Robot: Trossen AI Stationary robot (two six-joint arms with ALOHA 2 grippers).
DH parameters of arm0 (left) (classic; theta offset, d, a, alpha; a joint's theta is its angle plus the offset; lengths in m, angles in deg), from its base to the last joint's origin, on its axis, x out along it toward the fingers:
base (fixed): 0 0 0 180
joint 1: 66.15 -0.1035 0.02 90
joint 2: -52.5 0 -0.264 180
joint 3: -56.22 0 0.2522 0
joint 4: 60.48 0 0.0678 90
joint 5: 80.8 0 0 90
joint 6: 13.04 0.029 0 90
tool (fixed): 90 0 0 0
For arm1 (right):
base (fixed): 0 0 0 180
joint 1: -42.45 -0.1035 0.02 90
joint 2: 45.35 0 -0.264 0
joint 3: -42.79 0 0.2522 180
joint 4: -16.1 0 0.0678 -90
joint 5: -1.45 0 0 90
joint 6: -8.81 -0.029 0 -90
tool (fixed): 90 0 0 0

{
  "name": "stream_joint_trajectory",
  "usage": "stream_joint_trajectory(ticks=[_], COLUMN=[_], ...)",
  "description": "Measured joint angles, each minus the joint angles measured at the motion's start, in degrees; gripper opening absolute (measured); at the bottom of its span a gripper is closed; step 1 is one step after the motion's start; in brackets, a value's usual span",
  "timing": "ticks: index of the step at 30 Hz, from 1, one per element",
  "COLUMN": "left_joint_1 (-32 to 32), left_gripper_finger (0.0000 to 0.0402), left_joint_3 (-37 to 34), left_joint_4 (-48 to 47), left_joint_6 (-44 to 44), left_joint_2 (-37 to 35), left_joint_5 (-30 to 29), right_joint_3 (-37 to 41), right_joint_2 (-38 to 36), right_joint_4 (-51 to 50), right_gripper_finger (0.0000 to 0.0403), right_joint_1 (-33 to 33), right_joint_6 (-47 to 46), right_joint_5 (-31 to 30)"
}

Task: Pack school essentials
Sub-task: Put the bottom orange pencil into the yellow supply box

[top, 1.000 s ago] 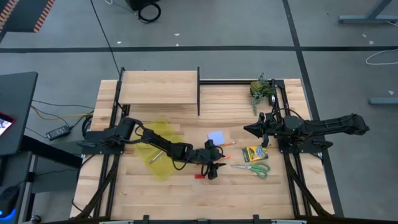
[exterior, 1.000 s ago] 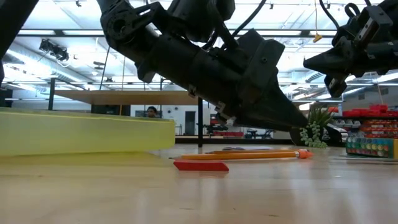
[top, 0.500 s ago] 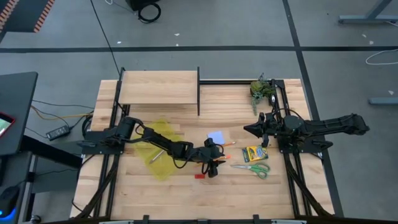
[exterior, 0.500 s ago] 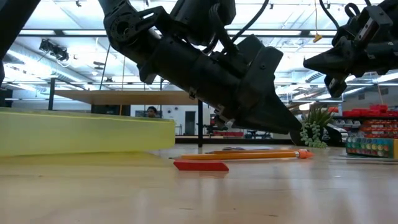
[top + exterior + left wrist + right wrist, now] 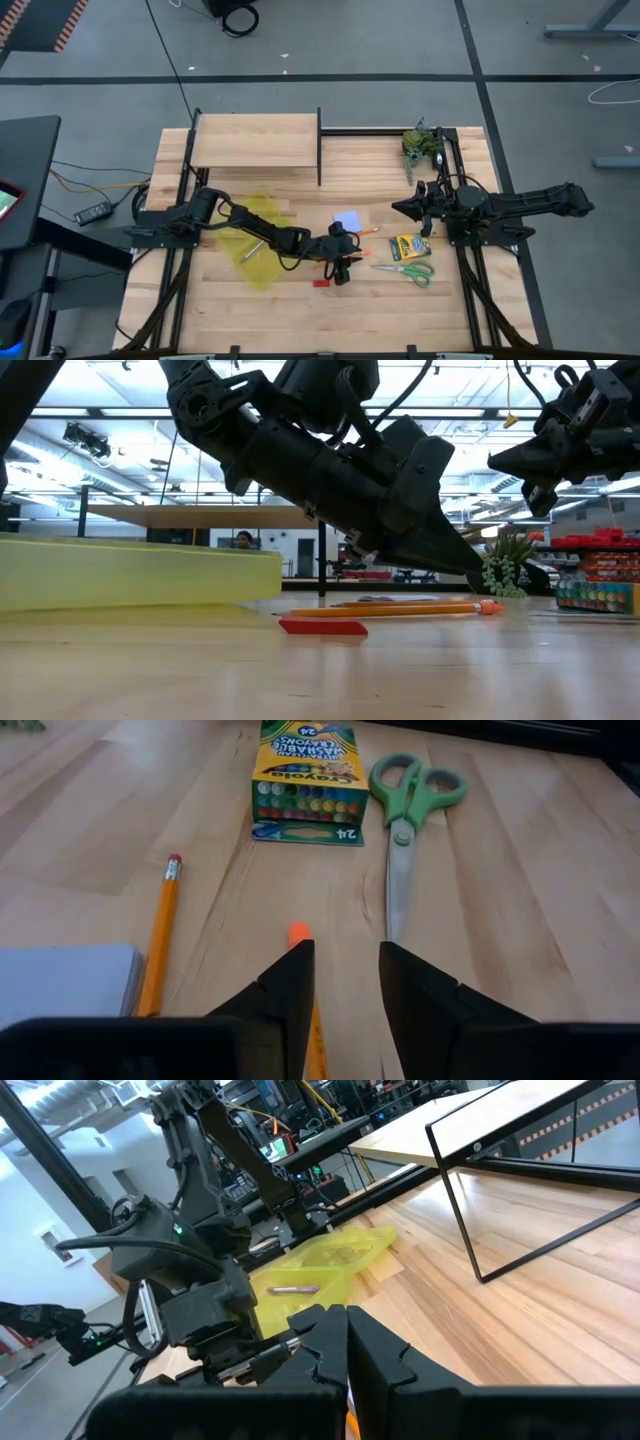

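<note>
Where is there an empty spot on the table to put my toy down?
Bare wood lies along the near edge of the table, in front of the red eraser and green scissors. More lies between the raised shelf and the blue note pad. It is crowded mid-table: crayon box, pencils, the left end effector, and the yellow pouch.

The wooden table (image 5: 300,315) carried a yellow translucent pouch (image 5: 258,222) on its left half. Near the middle lay a pale blue note pad (image 5: 347,220), an orange pencil (image 5: 160,935) beside it, and a small red eraser (image 5: 320,283). Farther right lay a crayon box (image 5: 408,247) and green-handled scissors (image 5: 405,269), with a leafy green clump (image 5: 421,145) near the back edge.
</note>
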Motion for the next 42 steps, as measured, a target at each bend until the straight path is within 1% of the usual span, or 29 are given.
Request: stream_joint_trajectory(ticks=[7,12,19,22,26,28,32,36,42], left_joint_1=[0.0,0.0,-0.1,-0.2,-0.2,-0.2,-0.2,-0.3,-0.3], left_gripper_finger=[0.0125,0.0118,0.0114,0.0123,0.0152,0.0169,0.0191,0.0196,0.0184], left_joint_3=[0.0,0.0,0.0,0.1,0.3,0.5,1.4,1.8,3.7], left_joint_4=[-0.1,-1.5,-1.3,1.8,5.8,7.5,8.4,11.0,11.7], left_joint_6=[0.0,0.0,3.2,1.2,-0.6,0.1,3.5,4.9,4.7], left_joint_2=[0.0,0.0,0.0,0.8,3.6,4.6,5.7,6.6,10.5], left_joint_5=[0.0,0.0,0.0,0.0,0.0,-0.4,-4.2,-5.4,-5.6], right_joint_3=[0.0,0.0,0.0,0.0,0.0,0.0,0.0,0.0,0.0], right_joint_2=[0.0,0.0,0.0,0.0,0.0,0.0,0.0,0.0,0.0], right_joint_4=[0.0,0.0,0.0,0.0,-0.1,-0.2,-0.6,-0.9,-1.3], right_gripper_finger=[0.0010,0.0010,0.0010,0.0010,0.0010,0.0010,0.0010,0.0010,0.0010], right_joint_1=[0.0,0.0,0.0,0.0,0.0,0.0,0.0,0.0,0.0], right_joint_6=[0.0,0.0,0.0,0.0,0.0,0.0,0.0,0.0,0.0], right_joint_5=[0.0,0.0,0.0,0.0,0.0,0.0,0.0,0.0,0.0])
